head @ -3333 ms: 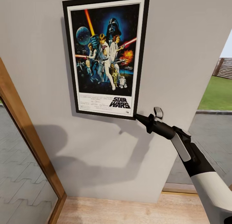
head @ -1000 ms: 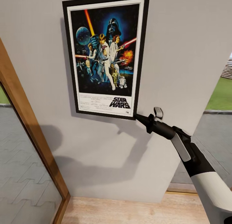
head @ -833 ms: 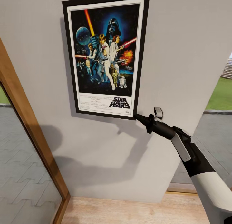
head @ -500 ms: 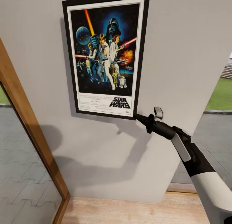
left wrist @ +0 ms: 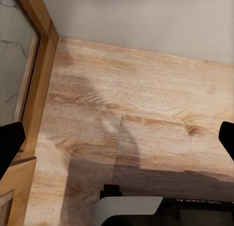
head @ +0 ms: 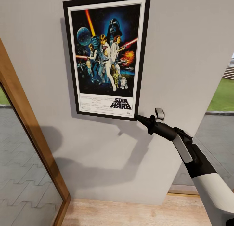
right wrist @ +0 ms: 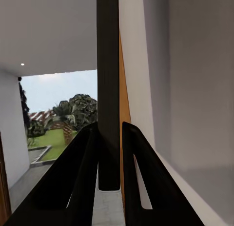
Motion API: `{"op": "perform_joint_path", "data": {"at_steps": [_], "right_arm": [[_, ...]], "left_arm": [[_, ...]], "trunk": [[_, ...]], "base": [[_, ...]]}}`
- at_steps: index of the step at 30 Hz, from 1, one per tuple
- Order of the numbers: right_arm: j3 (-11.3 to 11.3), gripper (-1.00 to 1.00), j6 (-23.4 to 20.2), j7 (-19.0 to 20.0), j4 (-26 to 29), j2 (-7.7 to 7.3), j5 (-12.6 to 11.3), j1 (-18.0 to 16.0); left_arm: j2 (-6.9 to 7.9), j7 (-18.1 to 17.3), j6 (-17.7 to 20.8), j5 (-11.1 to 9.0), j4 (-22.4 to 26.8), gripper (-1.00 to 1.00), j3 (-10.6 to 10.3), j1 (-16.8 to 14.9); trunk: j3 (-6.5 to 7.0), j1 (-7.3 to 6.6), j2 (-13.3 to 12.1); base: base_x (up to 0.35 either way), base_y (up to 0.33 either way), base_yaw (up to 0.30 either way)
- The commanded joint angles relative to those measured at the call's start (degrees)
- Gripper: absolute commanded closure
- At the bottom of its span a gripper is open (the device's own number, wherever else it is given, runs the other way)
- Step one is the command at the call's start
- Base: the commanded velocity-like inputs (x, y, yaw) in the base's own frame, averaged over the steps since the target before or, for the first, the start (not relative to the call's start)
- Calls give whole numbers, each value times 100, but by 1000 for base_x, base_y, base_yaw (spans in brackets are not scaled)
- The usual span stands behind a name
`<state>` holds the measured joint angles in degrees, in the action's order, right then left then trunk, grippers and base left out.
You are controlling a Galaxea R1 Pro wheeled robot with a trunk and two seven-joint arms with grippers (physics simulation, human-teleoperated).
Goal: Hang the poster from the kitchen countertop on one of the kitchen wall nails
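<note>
Black-framed poster [head: 107, 55] upright in front of grey wall [head: 182, 56], right gripper [head: 139, 118] pinching its lower corner

Home interior: framed film poster [head: 106, 55] in front of plain grey wall [head: 182, 50], pale wooden floor [left wrist: 146, 113], wood-framed glass door [head: 22, 121], lawn [head: 222, 97] and paving outside beyond right gripper [head: 138, 117].

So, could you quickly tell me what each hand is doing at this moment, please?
Left hand: open, empty, fingers wide apart above the wooden floor.
Right hand: closed on the poster, gripping its lower right corner in front of the wall.
</note>
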<state>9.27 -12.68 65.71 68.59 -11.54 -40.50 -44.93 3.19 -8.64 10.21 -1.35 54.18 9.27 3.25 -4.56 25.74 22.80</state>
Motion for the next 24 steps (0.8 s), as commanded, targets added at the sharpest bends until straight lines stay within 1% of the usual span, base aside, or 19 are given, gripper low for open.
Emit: {"op": "perform_joint_path", "data": {"at_steps": [1,11,24], "right_arm": [[14,100,-81,26,-3,-6,-72,-7],[14,100,-86,27,-4,-6,-72,-7],[14,100,-86,29,5,-6,-72,-7]], "left_arm": [[-2,-32,42,-14,15,-100,14,0],[-2,-32,42,-14,14,-100,14,0],[-2,-32,42,-14,13,-100,14,0]], "trunk": [[-12,4,13],[-12,4,13],[-12,4,13]], "base": [[0,0,0],[1,0,0],[46,0,0]]}}
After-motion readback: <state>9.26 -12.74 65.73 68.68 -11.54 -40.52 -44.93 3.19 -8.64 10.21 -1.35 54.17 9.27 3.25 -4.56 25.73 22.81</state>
